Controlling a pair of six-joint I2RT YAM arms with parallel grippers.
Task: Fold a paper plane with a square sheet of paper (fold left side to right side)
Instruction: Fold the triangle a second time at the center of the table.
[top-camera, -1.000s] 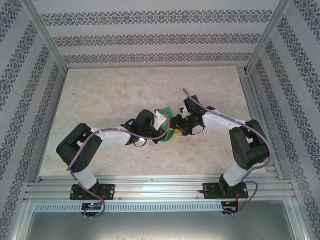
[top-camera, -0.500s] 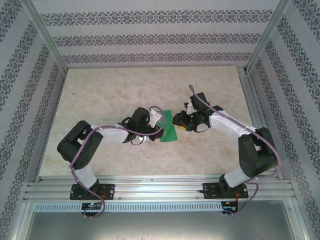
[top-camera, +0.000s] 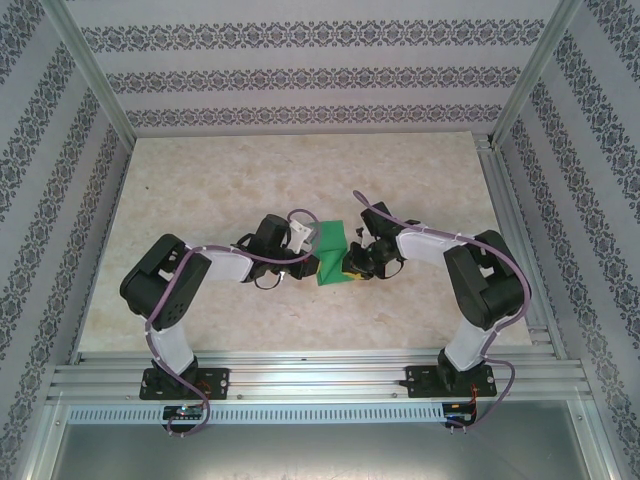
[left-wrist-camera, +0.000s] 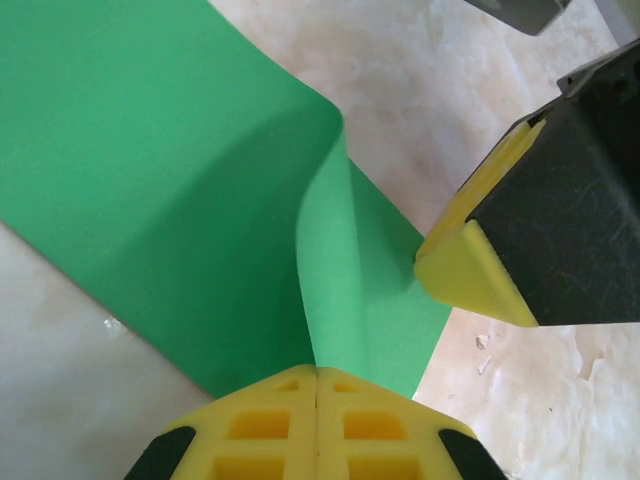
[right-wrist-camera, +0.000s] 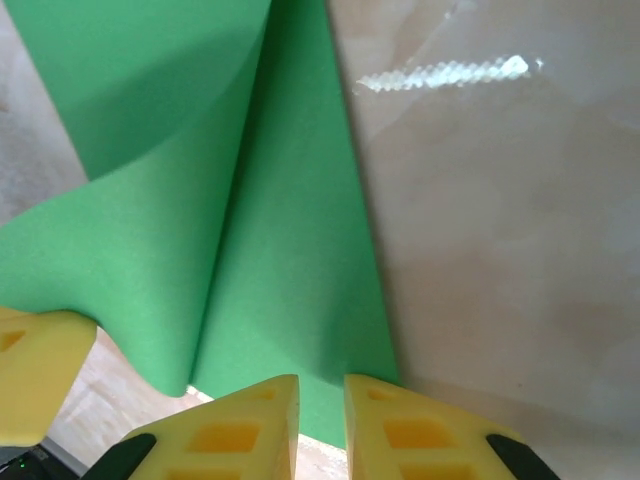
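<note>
More of the square sheet of paper (top-camera: 333, 250) is showing than a second ago, with the left gripper (left-wrist-camera: 317, 385), pinching its bend, sitting further left. Matte green, it is lying at the table (top-camera: 200, 190) centre, doubled over in a soft uncreased roll, its long axis near-to-far. The right gripper (right-wrist-camera: 322, 400) is showing a narrow gap, grip unclear.

robot lab test cell, aluminium frame (top-camera: 320, 380), patterned wall panels (top-camera: 300, 75), marble-look tabletop (top-camera: 250, 170)
</note>
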